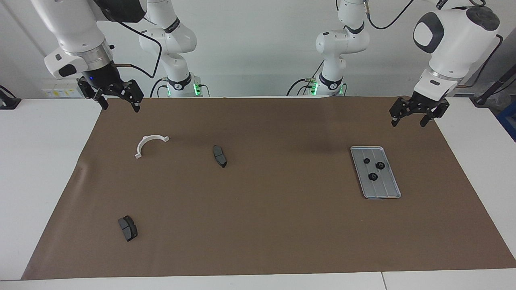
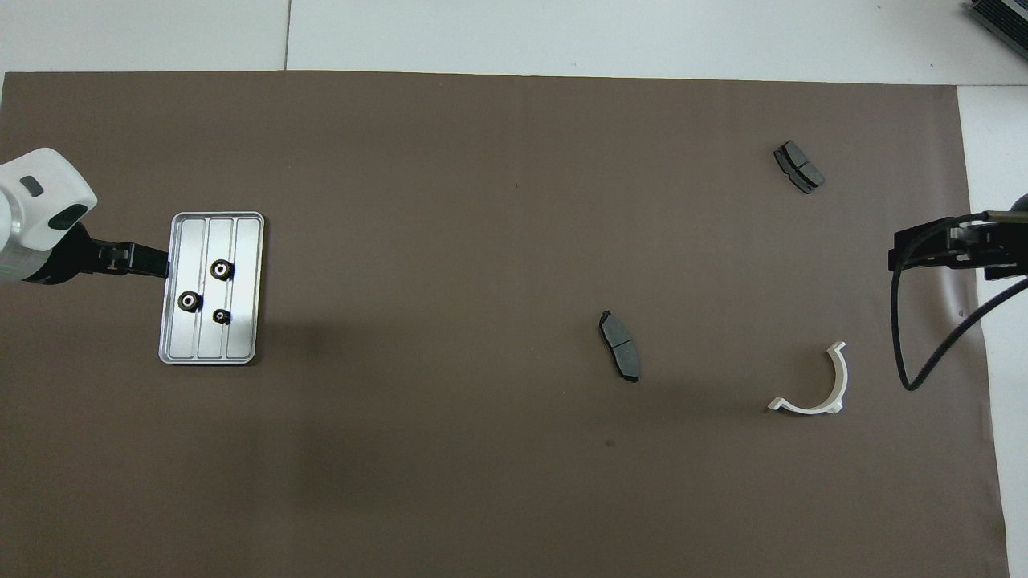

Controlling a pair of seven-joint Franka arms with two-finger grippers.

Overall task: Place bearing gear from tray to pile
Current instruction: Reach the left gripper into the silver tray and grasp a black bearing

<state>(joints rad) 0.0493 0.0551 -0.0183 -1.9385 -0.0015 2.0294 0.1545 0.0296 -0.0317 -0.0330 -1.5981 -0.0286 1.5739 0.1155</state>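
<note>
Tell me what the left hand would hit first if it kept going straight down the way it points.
Probably the bare brown mat, just short of the tray. The open left hand hangs above it; depth is hard to judge.
</note>
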